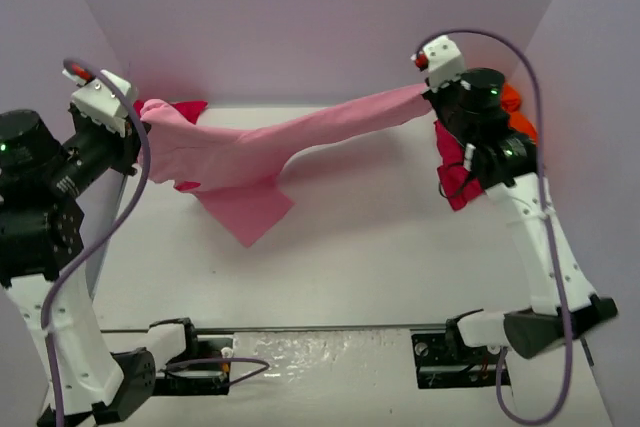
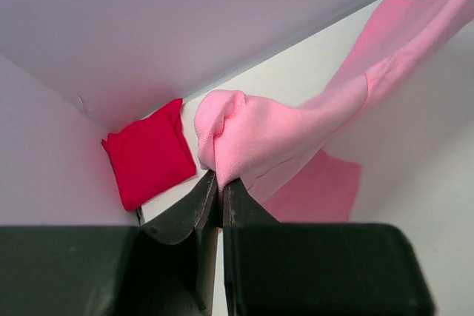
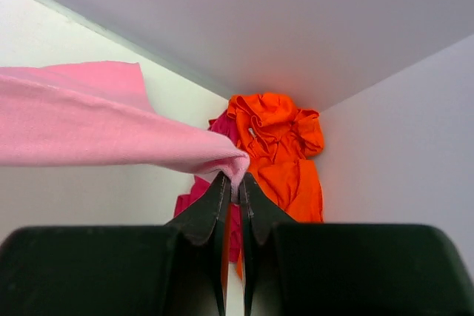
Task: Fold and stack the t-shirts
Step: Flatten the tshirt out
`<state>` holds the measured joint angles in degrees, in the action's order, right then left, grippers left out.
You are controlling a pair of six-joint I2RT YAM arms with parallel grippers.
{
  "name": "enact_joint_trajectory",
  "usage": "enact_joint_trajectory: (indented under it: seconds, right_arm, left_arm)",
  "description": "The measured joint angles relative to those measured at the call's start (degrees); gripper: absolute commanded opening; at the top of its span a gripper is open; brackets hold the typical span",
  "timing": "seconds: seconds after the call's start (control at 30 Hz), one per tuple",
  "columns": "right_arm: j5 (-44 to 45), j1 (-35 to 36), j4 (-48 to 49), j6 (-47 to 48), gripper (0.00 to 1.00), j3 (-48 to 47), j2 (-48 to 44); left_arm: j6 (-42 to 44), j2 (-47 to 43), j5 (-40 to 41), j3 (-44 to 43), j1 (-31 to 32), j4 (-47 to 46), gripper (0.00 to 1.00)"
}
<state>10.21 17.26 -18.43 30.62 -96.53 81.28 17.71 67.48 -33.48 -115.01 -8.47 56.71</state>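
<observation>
A light pink t-shirt hangs stretched across the back of the table between both arms, its lower part drooping toward the surface. My left gripper is shut on its bunched left end. My right gripper is shut on its right end. A red t-shirt, folded flat, lies in the back left corner. An orange t-shirt lies crumpled in the back right corner, over a dark crimson t-shirt.
Pale walls close in the table on the left, back and right. The white table stretches forward to the arm bases at the near edge.
</observation>
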Motion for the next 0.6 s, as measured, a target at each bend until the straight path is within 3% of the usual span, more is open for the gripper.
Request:
enact_joint_trajectory:
  seconds: [0.17,0.27,0.6]
  right_arm:
    - [-6.27,-0.01,-0.88,-1.72,0.0,9.06,-19.18]
    - [-9.59,-1.17,-1.23,-2.89,0.0,9.38,-25.2]
    - [-15.21,-2.23,-6.22,-5.21,0.0,7.31,-21.9]
  left_arm:
    - [0.1,-10.34,-4.18,1.96,0.0,3.43,0.0]
    - [0.27,-11.7,-6.46,-3.19,0.0,6.79,0.0]
    - [-0.03,-3.77,-11.42,-21.37,0.0,11.74,0.0]
